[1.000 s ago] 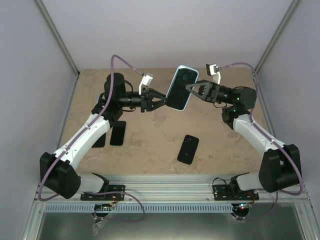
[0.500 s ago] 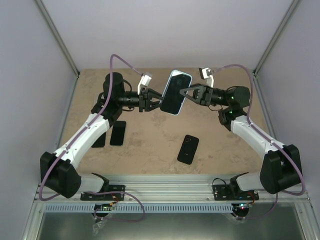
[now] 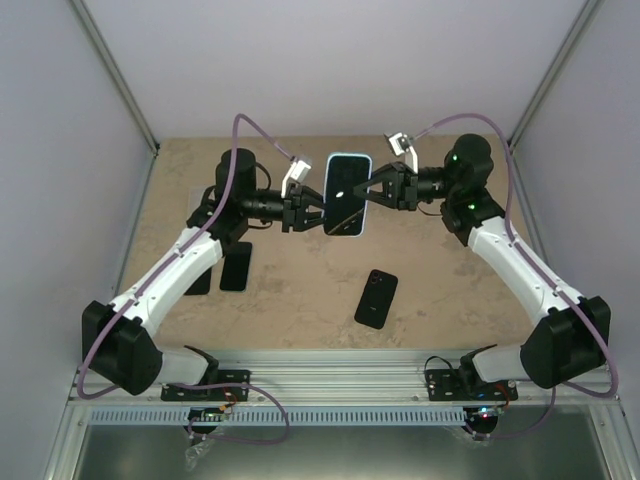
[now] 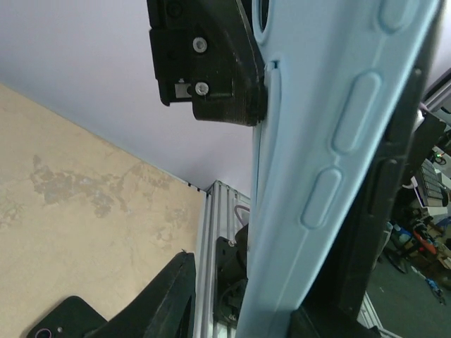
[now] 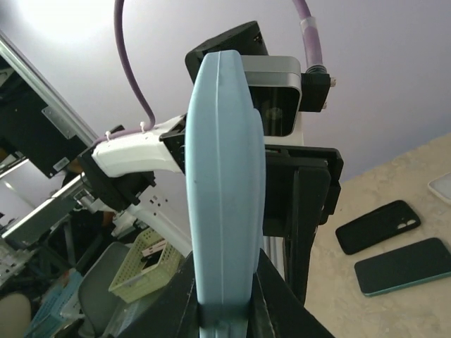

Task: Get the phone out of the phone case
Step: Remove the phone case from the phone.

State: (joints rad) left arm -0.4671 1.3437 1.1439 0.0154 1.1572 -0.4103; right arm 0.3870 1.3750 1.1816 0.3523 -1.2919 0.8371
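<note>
The left gripper (image 3: 320, 210) is part open around the left edge of the smooth, rounded light-blue phone case (image 5: 222, 176), and the right gripper (image 3: 369, 190) is clenched on its right edge. The glossy dark phone (image 3: 344, 196) is still seated in the case, and both are held upright above the far middle of the mottled beige table (image 3: 300, 300). Four flat slabs are laid on the table: one black phone (image 3: 376, 298) near the middle and two dark phones (image 3: 236, 265) and a whitish case at the left.

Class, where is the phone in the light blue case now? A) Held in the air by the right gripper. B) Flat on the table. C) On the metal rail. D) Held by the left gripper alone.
A: the cased phone hangs above the table, left gripper part open around one edge, right gripper clamping the other.
</note>
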